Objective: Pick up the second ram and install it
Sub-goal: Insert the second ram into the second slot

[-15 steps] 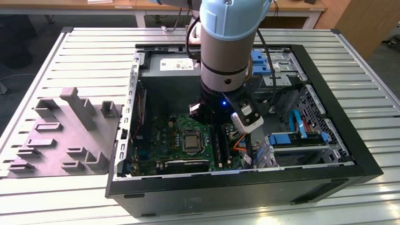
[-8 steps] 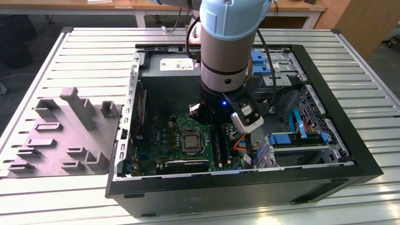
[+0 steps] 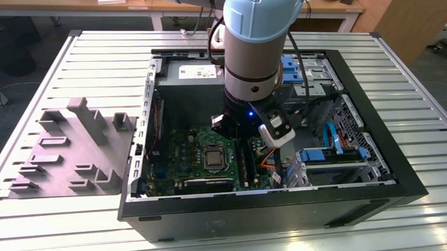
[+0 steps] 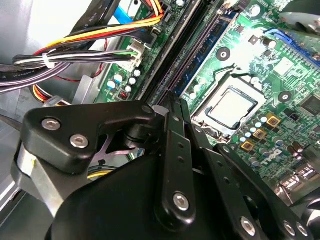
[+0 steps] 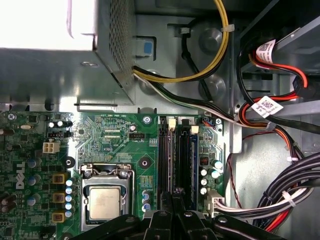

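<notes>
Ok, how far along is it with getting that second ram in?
Pickup looks done: the second ram stands in a slot on the motherboard. In hand: the gripper sits at that stick's end, above the slots. Left: seating is unconfirmed; I cannot tell whether the stick is pushed fully home or latched.

You're looking at a slatted metal table [image 3: 391, 68] that is carrying two things. An open black computer case [image 3: 279, 222] is lying on its side, and a grey moulded fixture block [image 3: 70, 151] (on the exterior view's left) is sitting just beside it.
</notes>
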`<act>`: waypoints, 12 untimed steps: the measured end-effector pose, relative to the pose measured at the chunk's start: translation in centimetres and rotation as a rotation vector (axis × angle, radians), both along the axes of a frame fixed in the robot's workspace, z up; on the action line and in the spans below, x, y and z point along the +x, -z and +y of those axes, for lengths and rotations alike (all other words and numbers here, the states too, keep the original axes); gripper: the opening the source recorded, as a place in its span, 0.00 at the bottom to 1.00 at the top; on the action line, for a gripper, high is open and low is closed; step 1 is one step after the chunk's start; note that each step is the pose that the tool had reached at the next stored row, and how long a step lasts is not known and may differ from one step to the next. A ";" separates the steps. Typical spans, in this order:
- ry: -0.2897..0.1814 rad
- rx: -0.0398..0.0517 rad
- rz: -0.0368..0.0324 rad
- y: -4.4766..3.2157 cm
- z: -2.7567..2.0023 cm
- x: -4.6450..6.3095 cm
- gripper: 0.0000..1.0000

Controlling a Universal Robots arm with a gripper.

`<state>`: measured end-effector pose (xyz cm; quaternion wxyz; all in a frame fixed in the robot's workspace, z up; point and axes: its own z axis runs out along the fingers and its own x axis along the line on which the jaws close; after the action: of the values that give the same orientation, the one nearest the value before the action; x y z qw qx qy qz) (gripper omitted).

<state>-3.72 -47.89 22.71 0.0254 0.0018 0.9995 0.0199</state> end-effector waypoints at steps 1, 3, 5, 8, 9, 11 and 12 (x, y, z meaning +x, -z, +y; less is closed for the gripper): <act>0.000 -0.0002 0.0001 -0.03 0.00 0.0 0.12; 0.000 0.0000 0.0000 -0.05 0.00 0.0 0.12; 0.000 0.0001 0.0000 -0.05 0.00 0.0 0.12; 0.000 -0.0003 0.0001 -0.06 -0.05 0.0 0.12; 0.001 -0.0002 0.0001 -0.05 -0.08 0.0 0.12; 0.001 -0.0001 0.0000 -0.05 -0.08 0.0 0.12; 0.001 -0.0001 0.0000 -0.04 -0.08 0.0 0.12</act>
<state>-3.70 -47.96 22.75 0.0254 0.0021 0.9995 0.0198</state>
